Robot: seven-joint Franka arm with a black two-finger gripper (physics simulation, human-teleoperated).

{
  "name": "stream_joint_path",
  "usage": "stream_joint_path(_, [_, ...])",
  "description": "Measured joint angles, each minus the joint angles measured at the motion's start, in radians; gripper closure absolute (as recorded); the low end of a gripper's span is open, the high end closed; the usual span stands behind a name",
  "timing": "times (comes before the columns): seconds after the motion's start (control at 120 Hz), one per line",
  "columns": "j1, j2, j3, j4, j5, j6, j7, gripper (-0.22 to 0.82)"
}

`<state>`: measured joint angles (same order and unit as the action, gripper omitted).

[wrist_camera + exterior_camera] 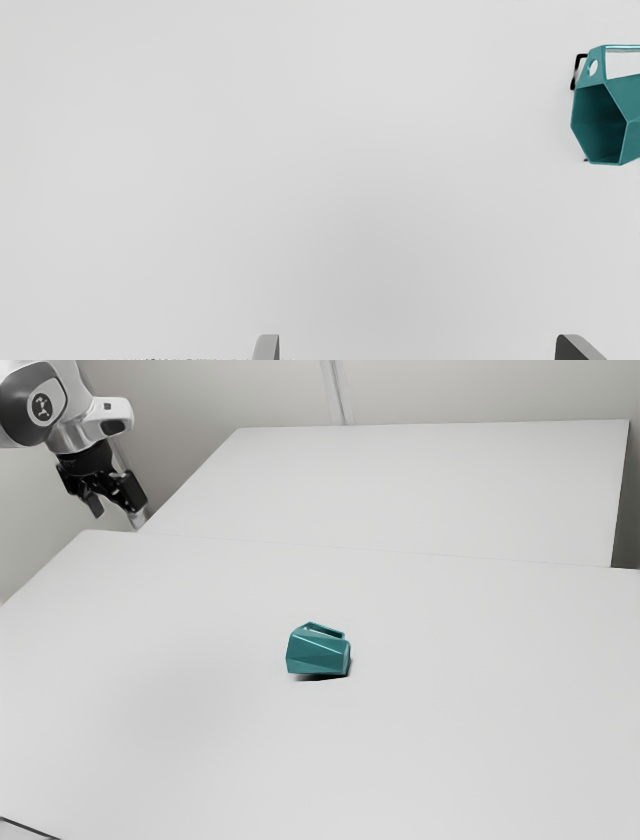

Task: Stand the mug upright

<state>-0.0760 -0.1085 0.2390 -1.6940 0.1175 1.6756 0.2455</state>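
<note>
From my black two-finger gripper (118,509), spread wide and empty, the teal, faceted, hard-walled mug (318,653) lies lower and towards the exterior view's right, on its side, mouth roughly facing the gripper's side.

A round emblem (41,406) is showing on the arm (72,435), near the exterior view's upper left corner. It is sitting on a dark grey cap (22,398) at one of the joints, and its pale outline is ringing a dark disc. Inside, a pale mark is forking at its upper and lower ends; it is appearing too small to tell as letters. No word, number or brand name is reading clearly anywhere.
</note>
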Motion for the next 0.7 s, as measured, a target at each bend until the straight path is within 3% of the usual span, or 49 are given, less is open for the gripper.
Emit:
stream_joint_path(0.358, [-0.007,-0.004,-0.007,-0.065,-0.016,0.026,-0.13,0.0])
stream_joint_path(0.7, [0.022,0.039,-0.007,-0.251,-0.377,0.194,-0.173,0.0])
